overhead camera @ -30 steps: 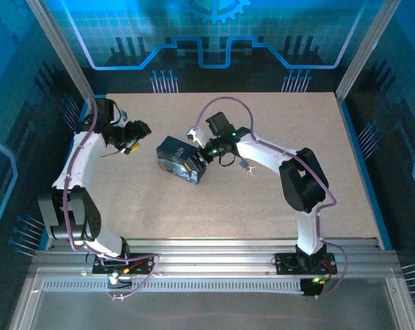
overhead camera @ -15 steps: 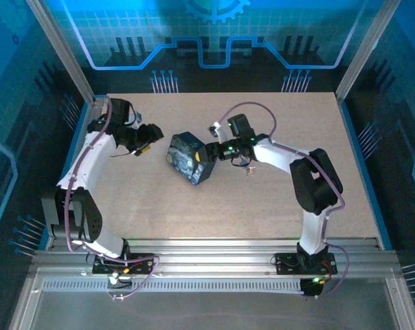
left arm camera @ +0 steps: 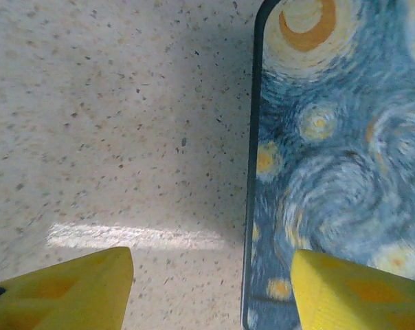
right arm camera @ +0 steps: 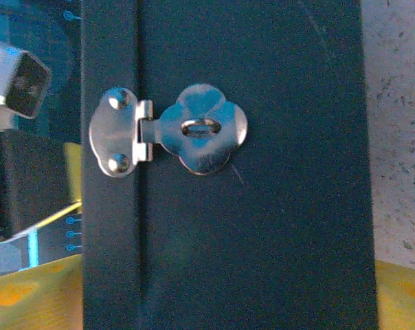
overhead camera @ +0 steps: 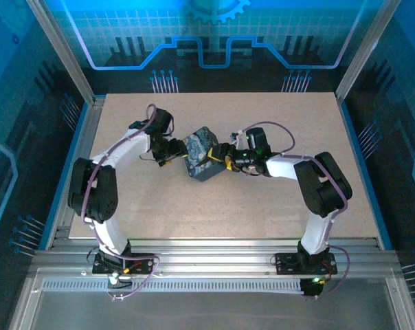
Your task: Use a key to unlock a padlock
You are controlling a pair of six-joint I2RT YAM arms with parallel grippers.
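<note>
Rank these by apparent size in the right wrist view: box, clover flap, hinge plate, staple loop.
1. box
2. clover flap
3. hinge plate
4. staple loop
All four sit on one face, so nearness to the camera hardly skews this.

On the tan speckled table (overhead camera: pixel 297 124), the dark blue swirl-patterned tin box (overhead camera: pixel 200 148) stands turned cornerwise near the centre, with the left gripper (overhead camera: pixel 169 154) just beside its left side and the right gripper (overhead camera: pixel 225 158) against its right side.
</note>
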